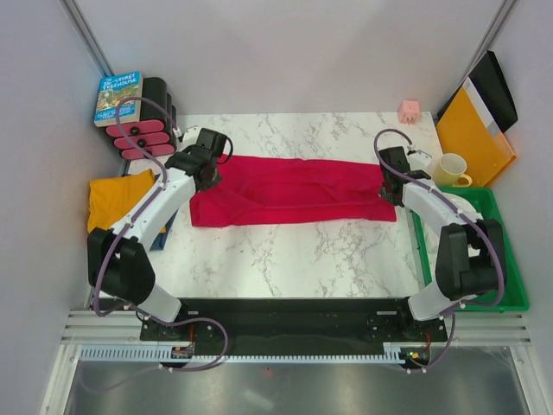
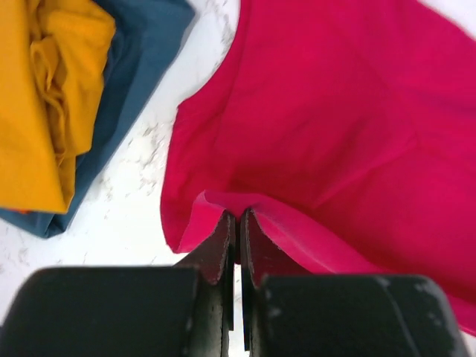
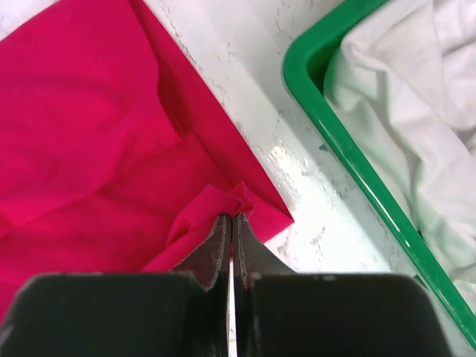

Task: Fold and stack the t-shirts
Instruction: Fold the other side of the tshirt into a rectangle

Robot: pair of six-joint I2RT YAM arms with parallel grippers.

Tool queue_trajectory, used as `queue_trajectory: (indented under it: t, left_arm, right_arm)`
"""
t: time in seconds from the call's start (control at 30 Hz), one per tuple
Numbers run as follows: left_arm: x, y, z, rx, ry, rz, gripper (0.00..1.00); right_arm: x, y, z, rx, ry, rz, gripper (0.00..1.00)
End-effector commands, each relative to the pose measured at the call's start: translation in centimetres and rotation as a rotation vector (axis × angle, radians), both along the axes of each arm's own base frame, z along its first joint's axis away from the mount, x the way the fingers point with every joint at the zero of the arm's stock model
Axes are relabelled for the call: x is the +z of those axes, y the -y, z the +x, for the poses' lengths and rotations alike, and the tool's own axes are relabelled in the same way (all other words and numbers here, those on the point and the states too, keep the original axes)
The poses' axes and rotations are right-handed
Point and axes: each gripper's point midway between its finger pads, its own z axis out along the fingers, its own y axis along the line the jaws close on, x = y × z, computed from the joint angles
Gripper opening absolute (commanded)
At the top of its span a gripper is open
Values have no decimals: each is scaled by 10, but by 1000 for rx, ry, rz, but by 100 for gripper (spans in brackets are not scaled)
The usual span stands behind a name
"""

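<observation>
Seen from above, a crimson red t-shirt [image 1: 289, 190] lies spread in a wide band across a white marble table [image 1: 285, 259], a little above the centre of the frame. The left gripper [image 2: 238, 219] is at the left end of the shirt. Its wrist view shows the jaws closed tight on a lifted fold of red cloth at the shirt's edge. The right gripper [image 3: 231, 222] is at the shirt's right end, also pinched shut, on a small bunched corner of the same red fabric (this corner lies just beside a green bin).

At the left edge of the overhead view, an orange t-shirt [image 1: 117, 197] sits crumpled on top of a dark blue t-shirt [image 2: 137, 67]. Bare marble separates these two from the red shirt.

At the right edge, the green bin [image 3: 357, 171] holds white cloth [image 3: 416, 89]. Toward the upper right are a pale yellow mug [image 1: 451, 169], an orange-yellow folder [image 1: 471, 130] leaning upright, and a small pink cube [image 1: 409, 110]. In the upper left, a blue-covered book [image 1: 117, 97] lies on top of a black rack [image 1: 155, 95] holding pink pieces.
</observation>
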Motion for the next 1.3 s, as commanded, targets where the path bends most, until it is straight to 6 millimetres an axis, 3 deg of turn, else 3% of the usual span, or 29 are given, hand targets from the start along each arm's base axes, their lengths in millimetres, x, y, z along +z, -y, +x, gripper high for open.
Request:
queue_trajectory:
  t: [0.0, 0.23, 0.43, 0.47, 0.5, 0.8, 1.1, 1.27]
  left_arm:
    - [24, 6, 41, -9, 87, 29, 2]
    - [15, 16, 82, -14, 70, 64, 2]
    - [21, 23, 109, -23, 94, 81, 2]
    - [13, 22, 113, -25, 77, 94, 2]
    - [19, 24, 119, -24, 92, 91, 2]
    - [12, 29, 142, -27, 92, 106, 2]
    - [-13, 19, 158, -5, 48, 123, 2]
    - [-20, 7, 165, 14, 35, 116, 2]
  right_arm:
    - [6, 10, 26, -44, 38, -25, 0]
    - [-25, 19, 34, -69, -27, -37, 0]
    - [-43, 24, 35, -84, -70, -26, 0]
    - [-43, 24, 37, -84, -70, -25, 0]
    - [-43, 24, 39, -85, -67, -22, 0]
    - [-19, 23, 59, -85, -15, -22, 0]
    - [-26, 24, 72, -92, -8, -29, 0]
    - [-23, 43, 76, -133, 2, -16, 0]
